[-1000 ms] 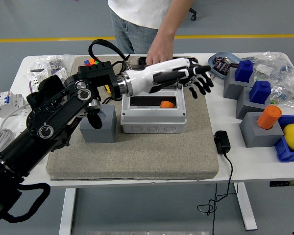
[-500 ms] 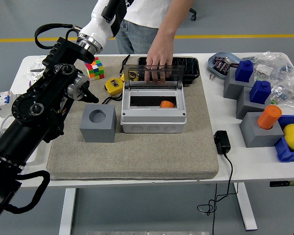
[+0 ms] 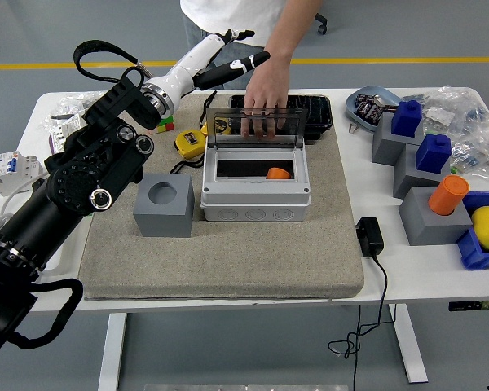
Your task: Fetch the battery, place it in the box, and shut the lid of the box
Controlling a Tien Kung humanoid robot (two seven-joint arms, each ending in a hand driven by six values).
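Moving our left hand (image 3: 228, 61) above the table (image 3: 407, 261) — fingers loose, empty | battery (image 3: 278, 173) sits in the box (image 3: 255, 183) | person's hand (image 3: 265, 102) holds lid (image 3: 255, 130) — upright

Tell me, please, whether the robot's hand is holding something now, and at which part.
The left hand holds nothing; it is raised behind the box. A person's hand rests behind the box's raised clear lid.
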